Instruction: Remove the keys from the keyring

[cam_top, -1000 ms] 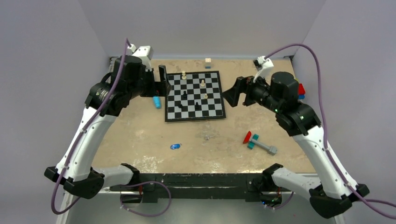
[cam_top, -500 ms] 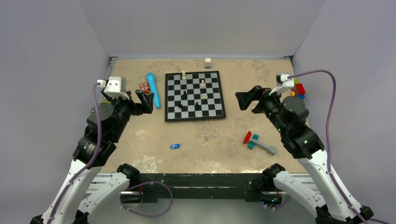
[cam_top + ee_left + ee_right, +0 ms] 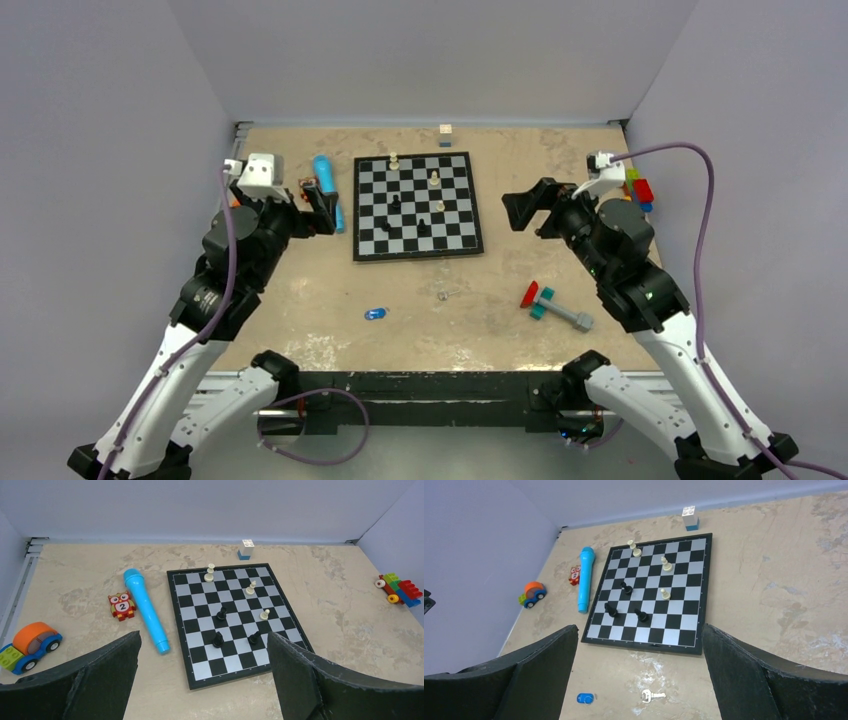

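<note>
A tiny key with a blue head (image 3: pixel 375 313) lies on the tan table in front of the chessboard; it also shows in the right wrist view (image 3: pixel 585 698). A small silvery key-shaped piece (image 3: pixel 443 294) lies apart to its right, also in the right wrist view (image 3: pixel 652 696). I cannot make out a separate wire keyring. My left gripper (image 3: pixel 318 208) is open and empty, raised by the board's left edge (image 3: pixel 204 639). My right gripper (image 3: pixel 528 205) is open and empty, raised right of the board (image 3: pixel 640 630). Both are well back from the keys.
The chessboard (image 3: pixel 462 237) carries several pieces. A light-blue cylinder (image 3: pixel 328 192) lies left of it, with an owl block (image 3: pixel 121 605) and a toy car (image 3: pixel 30 642). A red-teal-grey toy bolt (image 3: pixel 555 306) lies front right. Bricks (image 3: pixel 640 190) sit at the right edge.
Both arms have moved a little outwards beside the chessboard, then shifted only slightly. The keys and toys have not moved.
</note>
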Tool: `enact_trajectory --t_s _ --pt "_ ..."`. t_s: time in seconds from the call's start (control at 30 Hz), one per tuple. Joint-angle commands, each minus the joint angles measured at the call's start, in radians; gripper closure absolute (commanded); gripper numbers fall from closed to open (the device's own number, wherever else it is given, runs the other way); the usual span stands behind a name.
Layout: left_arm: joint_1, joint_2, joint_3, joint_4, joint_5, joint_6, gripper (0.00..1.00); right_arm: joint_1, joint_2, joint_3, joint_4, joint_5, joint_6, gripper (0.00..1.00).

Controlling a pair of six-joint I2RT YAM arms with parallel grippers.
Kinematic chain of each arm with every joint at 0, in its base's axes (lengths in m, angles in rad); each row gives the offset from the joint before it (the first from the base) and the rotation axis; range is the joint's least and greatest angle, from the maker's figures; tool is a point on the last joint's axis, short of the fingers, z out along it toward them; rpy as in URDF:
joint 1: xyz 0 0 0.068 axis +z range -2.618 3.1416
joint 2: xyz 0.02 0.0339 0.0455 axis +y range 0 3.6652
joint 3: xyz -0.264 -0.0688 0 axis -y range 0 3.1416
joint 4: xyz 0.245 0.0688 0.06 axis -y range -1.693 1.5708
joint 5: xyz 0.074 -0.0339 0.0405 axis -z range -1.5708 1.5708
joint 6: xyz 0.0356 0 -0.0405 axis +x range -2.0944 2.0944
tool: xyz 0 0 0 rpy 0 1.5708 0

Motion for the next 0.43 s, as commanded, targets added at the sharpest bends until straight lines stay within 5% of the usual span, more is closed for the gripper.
enact_trajectory --t_s 0.0,0.4 --pt "0.004 0.008 0.023 0.051 -0.010 0.022 0.00 -0.001 -0.006 0.049 0.029 0.012 -0.003 0.02" --pt "0.004 0.030 0.027 0.058 -0.005 0.016 0.00 -0.002 0.010 0.063 0.031 -0.023 -0.001 0.02"
